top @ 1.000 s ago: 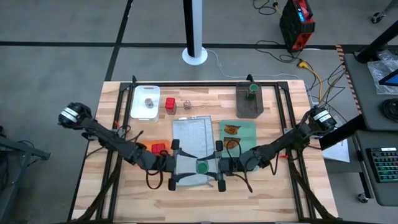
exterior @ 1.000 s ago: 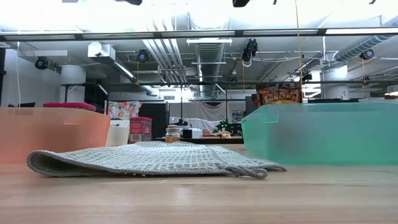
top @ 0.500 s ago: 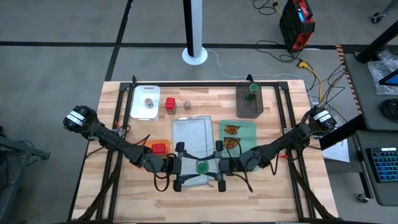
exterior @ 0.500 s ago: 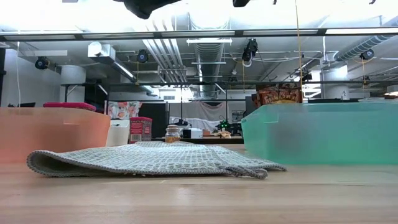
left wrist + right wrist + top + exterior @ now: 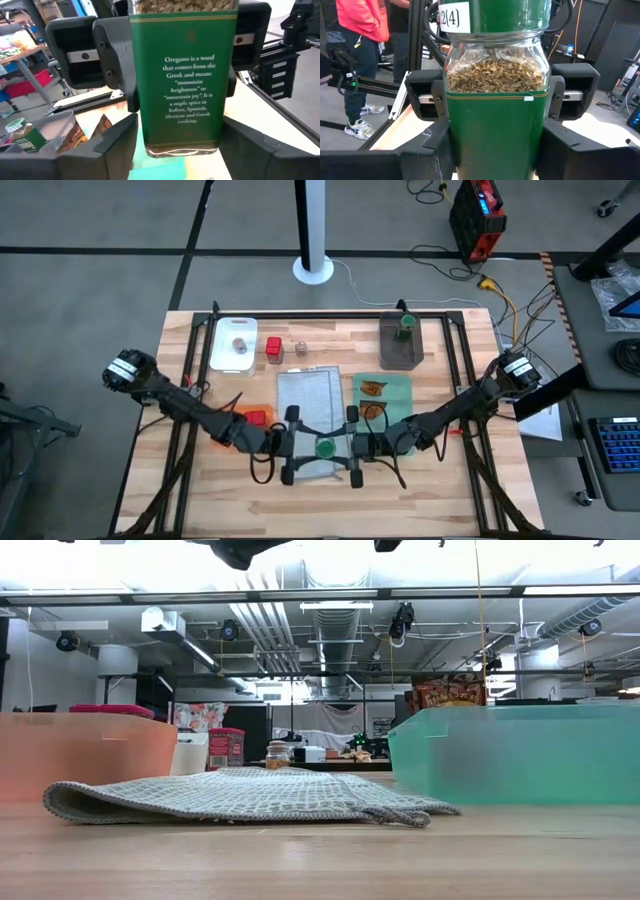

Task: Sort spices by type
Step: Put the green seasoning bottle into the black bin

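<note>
Seen from above, the worktop point(image 5: 450, 470) carried eight spices in four pairs. A green-topped jar point(image 5: 325, 448) toward 6 o'clock and a second green-topped jar point(image 5: 407, 322) at 1 o'clock made two. There were two red containers point(image 5: 273, 350) point(image 5: 255, 418), both on the 9 to 11 o'clock side, two clear shakers point(image 5: 240, 346) point(image 5: 300, 348) near 11 and 12 o'clock, and two shiny packets point(image 5: 374, 388) point(image 5: 375, 411) toward 3 o'clock. One grey cloth lay flat between two bins: orange (mostly hidden) point(image 5: 240, 412) and green point(image 5: 398, 385). There was one white bin point(image 5: 225, 360), one dark bin point(image 5: 395, 358), and two end effectors, the left end effector point(image 5: 306, 448) and the right end effector point(image 5: 344, 448).
</note>
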`<act>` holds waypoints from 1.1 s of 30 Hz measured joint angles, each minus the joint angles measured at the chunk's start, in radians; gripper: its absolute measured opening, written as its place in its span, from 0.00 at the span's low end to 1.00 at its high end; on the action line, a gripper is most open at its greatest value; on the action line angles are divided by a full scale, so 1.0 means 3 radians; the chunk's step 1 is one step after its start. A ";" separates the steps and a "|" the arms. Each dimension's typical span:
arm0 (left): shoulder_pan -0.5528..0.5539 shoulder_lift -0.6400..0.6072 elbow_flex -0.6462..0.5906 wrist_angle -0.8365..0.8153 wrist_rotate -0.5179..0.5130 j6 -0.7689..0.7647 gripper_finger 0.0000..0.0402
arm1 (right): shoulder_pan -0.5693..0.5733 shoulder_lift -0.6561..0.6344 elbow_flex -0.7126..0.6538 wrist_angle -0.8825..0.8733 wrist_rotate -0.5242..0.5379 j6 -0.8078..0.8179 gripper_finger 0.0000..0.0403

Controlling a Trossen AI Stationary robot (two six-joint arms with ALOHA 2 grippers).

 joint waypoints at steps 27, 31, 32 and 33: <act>0.0042 -0.0012 0.0000 0.0096 0.0078 0.0095 0.45 | -0.0006 -0.0003 0.0004 -0.0037 0.0199 0.0124 0.90; 0.0040 -0.0050 -0.0006 0.0040 -0.0179 0.0148 0.45 | 0.0005 -0.0087 0.0004 -0.0226 0.0276 0.0158 0.90; 0.0040 -0.0066 -0.0016 0.0024 -0.0222 0.0151 0.45 | 0.0010 -0.0119 0.0004 -0.0305 0.0377 0.0197 0.90; 0.0040 -0.0078 -0.0031 0.0019 -0.0269 0.0151 0.45 | 0.0031 -0.0167 0.0004 -0.0436 0.0502 0.0225 0.90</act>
